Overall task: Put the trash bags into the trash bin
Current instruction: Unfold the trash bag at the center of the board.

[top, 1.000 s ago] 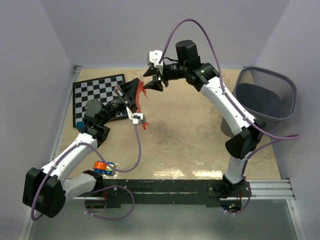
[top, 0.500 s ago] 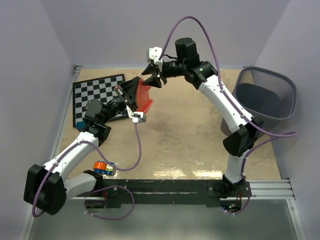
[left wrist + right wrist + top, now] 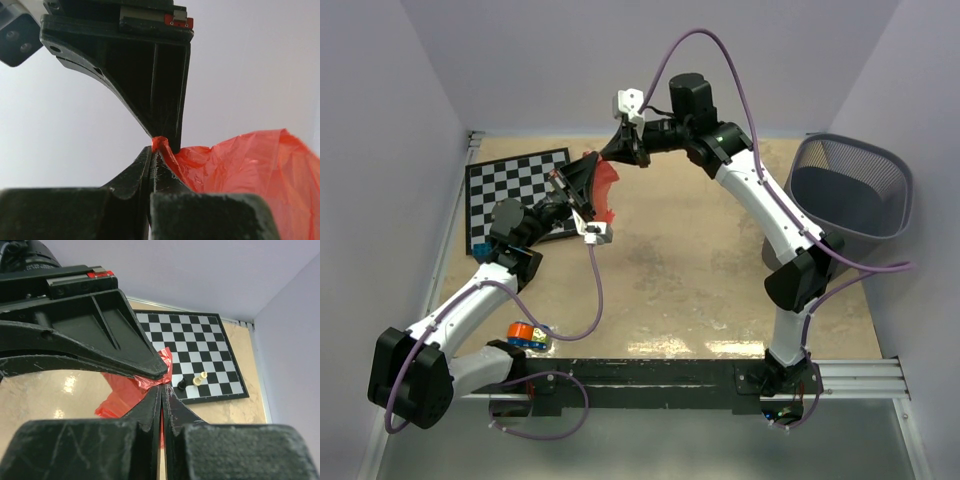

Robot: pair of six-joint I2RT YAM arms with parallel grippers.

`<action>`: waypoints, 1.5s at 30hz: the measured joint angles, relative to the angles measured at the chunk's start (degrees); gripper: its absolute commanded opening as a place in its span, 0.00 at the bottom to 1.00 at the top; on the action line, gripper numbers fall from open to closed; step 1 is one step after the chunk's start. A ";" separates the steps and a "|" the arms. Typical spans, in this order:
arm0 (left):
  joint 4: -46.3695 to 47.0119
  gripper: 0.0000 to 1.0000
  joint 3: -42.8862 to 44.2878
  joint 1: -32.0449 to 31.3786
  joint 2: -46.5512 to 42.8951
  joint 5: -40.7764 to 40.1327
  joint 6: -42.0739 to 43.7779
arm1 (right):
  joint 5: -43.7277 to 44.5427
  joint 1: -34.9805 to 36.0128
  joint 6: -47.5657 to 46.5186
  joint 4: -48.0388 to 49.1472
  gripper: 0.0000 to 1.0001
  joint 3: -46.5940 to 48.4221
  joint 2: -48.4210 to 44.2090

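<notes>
Left tool (image 3: 151,156) and right tool (image 3: 161,390) both clamp one trash bag (image 3: 240,172); one trash bin (image 3: 855,158) apart.

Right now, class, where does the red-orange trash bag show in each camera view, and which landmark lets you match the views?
Top external: the trash bag is left of centre, just right of the chessboard.
Left wrist: lower right, bunched up toward the fingertips.
Right wrist: centre, behind the gripper tips.
Shared landmark: the spot where the left gripper and right gripper meet on the bag's edge.
</notes>
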 measured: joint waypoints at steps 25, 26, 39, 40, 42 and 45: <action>-4.59 0.00 6.67 -1.25 -0.35 -8.57 -24.22 | 1.62 0.87 2.19 3.04 0.51 -0.33 -0.04; -4.74 0.00 7.06 -1.25 -0.31 -8.81 -24.81 | 1.75 1.20 1.81 2.95 0.47 -0.33 -0.04; -9.38 0.55 9.40 -1.31 -0.26 -12.57 -31.12 | 3.45 1.53 5.38 5.57 0.00 -0.28 -0.04; -10.91 0.61 10.56 -1.27 -0.24 -13.66 -32.76 | 2.67 1.05 6.54 6.01 0.00 -0.28 -0.04; -14.49 0.67 13.94 -0.24 -0.26 -16.31 -38.58 | 0.52 -0.52 9.09 6.84 0.00 -0.28 -0.04; -21.20 0.65 19.34 2.91 -0.63 -18.91 -46.93 | -4.81 -4.13 14.73 8.59 0.00 -0.31 0.00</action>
